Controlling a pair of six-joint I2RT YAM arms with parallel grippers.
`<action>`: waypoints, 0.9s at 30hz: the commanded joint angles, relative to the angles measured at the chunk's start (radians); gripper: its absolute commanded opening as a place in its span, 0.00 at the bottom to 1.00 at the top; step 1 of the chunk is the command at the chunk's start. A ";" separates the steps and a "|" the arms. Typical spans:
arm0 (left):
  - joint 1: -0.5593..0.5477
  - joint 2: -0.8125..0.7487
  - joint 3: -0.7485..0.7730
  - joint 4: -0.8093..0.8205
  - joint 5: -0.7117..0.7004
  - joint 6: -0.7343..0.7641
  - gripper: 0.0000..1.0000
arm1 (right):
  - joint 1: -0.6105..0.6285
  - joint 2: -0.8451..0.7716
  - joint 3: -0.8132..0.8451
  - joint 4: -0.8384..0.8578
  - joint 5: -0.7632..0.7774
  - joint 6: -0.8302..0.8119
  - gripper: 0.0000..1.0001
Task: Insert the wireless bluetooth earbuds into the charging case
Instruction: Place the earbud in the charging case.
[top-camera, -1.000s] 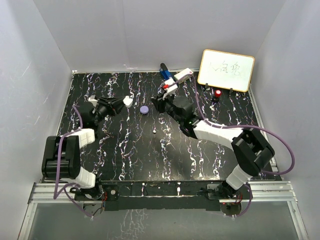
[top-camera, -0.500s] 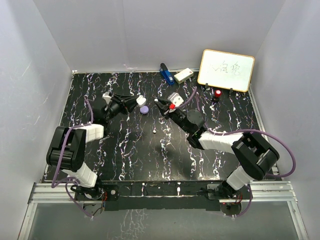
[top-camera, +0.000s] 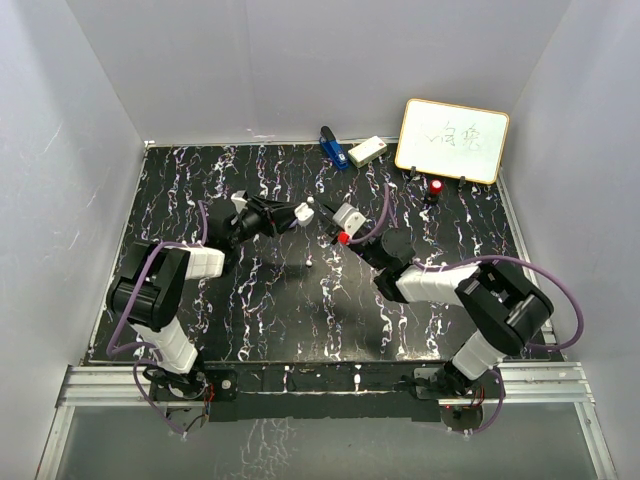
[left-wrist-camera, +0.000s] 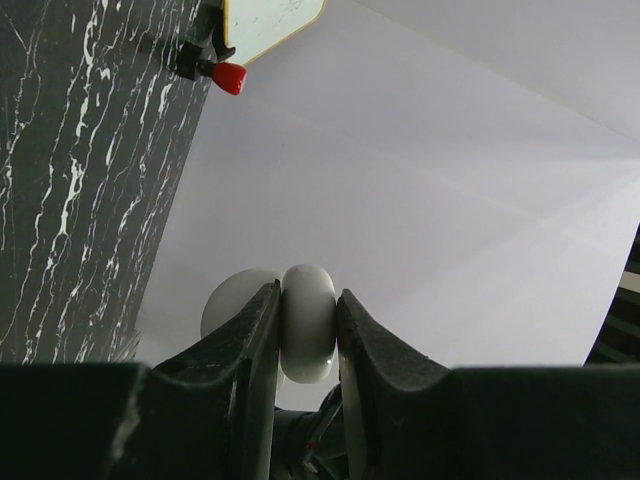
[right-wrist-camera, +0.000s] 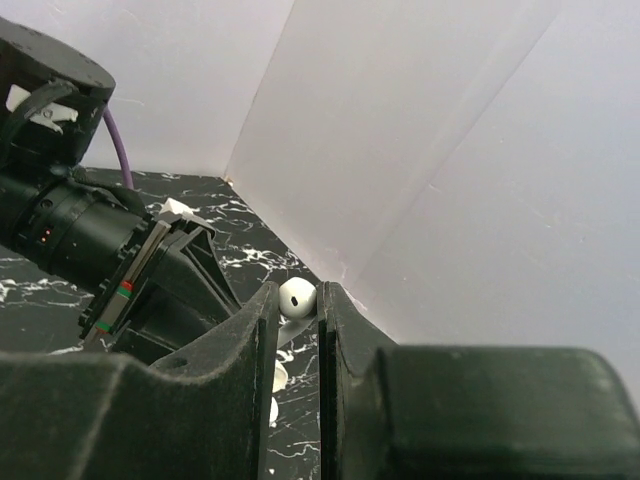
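My left gripper is shut on a white, pebble-like charging case, and its open lid shows behind the left finger. My right gripper is shut on a small white earbud, pinched at the fingertips. From above, the left gripper and the right gripper face each other tip to tip above the middle of the table, with the case between them. Another tiny white earbud lies loose on the black marbled table just in front of them.
A whiteboard leans at the back right, with a red-capped knob in front of it. A blue object and a small white box lie at the back edge. White walls close in three sides.
The left gripper has carried the case rightward to the table's middle, covering the purple disc. The right gripper has risen a little and now meets the left one.
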 joint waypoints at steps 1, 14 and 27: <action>-0.020 -0.006 0.043 0.053 -0.011 -0.018 0.00 | 0.000 0.026 -0.003 0.098 -0.016 -0.077 0.00; -0.041 -0.005 0.043 0.072 -0.025 -0.035 0.00 | 0.000 0.077 -0.010 0.132 -0.012 -0.097 0.00; -0.050 -0.012 0.041 0.089 -0.023 -0.048 0.00 | 0.000 0.126 -0.011 0.187 0.002 -0.111 0.00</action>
